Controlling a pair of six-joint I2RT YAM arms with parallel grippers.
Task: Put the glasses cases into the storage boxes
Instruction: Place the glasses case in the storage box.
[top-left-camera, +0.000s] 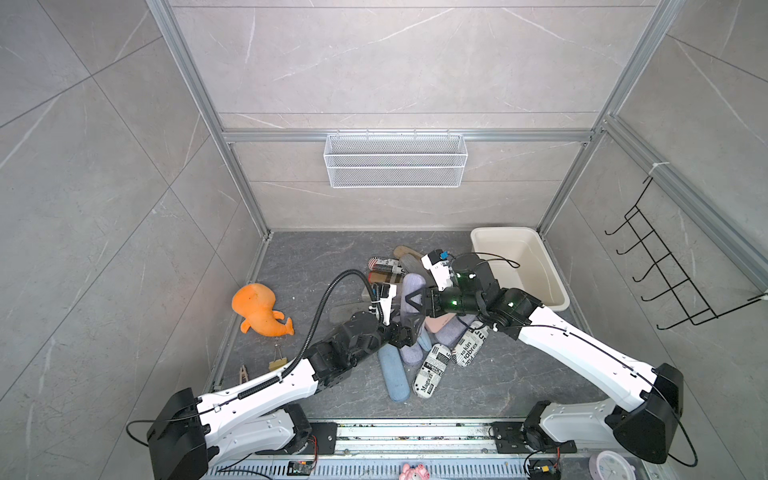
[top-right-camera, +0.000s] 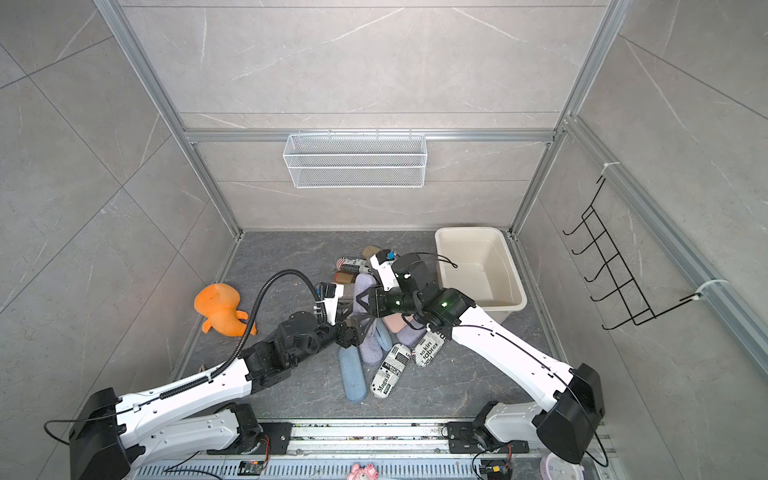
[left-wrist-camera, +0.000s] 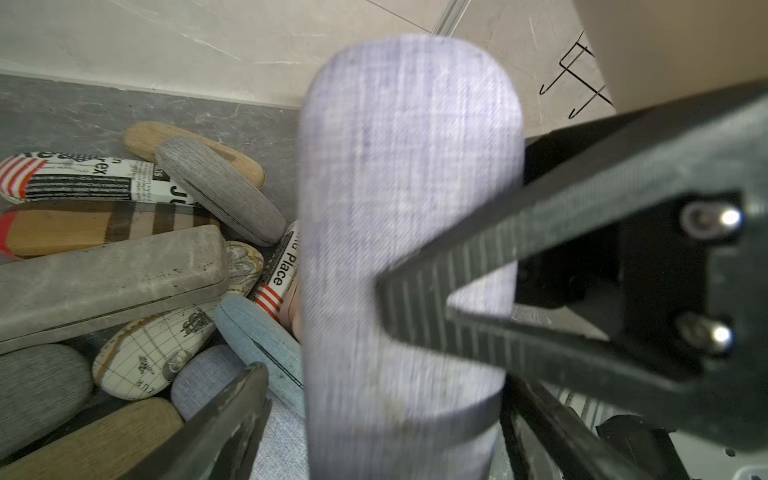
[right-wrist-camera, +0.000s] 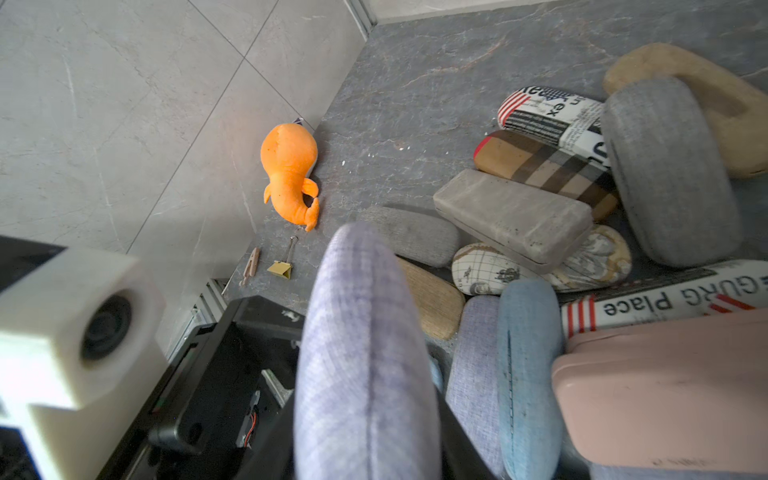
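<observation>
- lilac case blurred close up, lower end cut by frame edge
- pink case beside it cut off at edge
- tub near side hidden behind right arm

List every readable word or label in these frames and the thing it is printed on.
"GURG Place": newspaper-print case beside the pink case.
"rex": flag-print newspaper case.
"Magazi...": newspaper case at the pile's near edge.
"takin", "abrex": newspaper case under the right arm.
"ZUR": map-print case.
Fine print on all: too small.
</observation>
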